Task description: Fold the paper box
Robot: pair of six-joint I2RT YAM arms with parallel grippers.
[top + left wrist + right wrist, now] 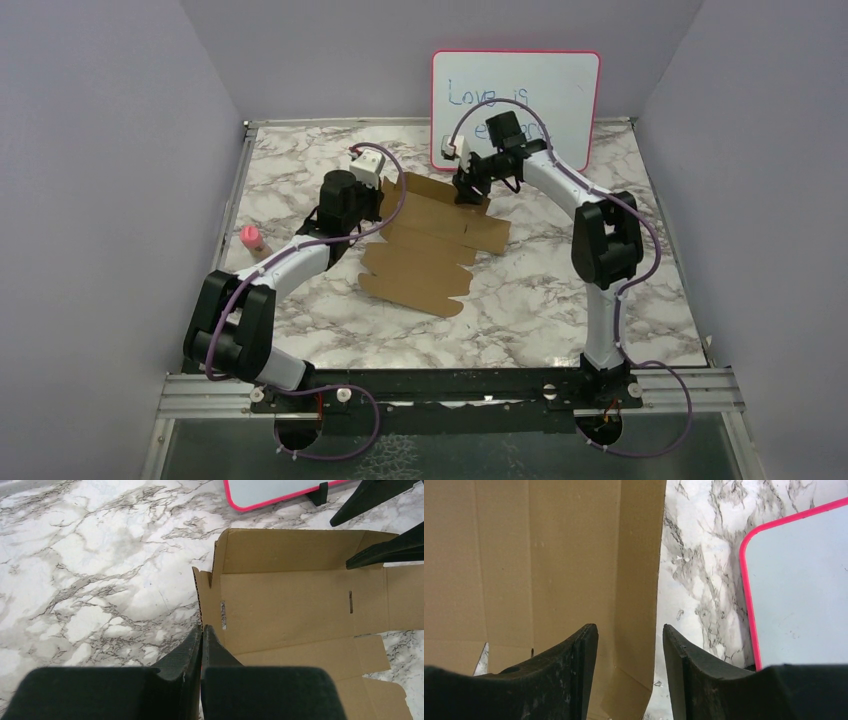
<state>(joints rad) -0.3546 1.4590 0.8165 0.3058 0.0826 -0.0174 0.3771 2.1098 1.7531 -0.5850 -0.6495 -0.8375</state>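
Observation:
The paper box (430, 250) lies as a mostly flat brown die-cut sheet in the middle of the marble table (560, 300). Its left side flap and far flap stand up. In the left wrist view my left gripper (202, 627) is shut on the corrugated edge of the box's (290, 605) upright left flap. My right gripper (630, 630) is open over the far flap of the box (549, 555), with the flap's outer edge lying between its fingers and neither finger pressing on it. From above, the left gripper (383, 213) sits at the sheet's left end and the right gripper (468, 190) at its far edge.
A pink-framed whiteboard (520, 95) stands on black feet just behind the box, close to the right gripper, and shows as the whiteboard (799, 590) in the right wrist view. A small pink object (251, 238) sits near the table's left edge. Grey walls enclose the table.

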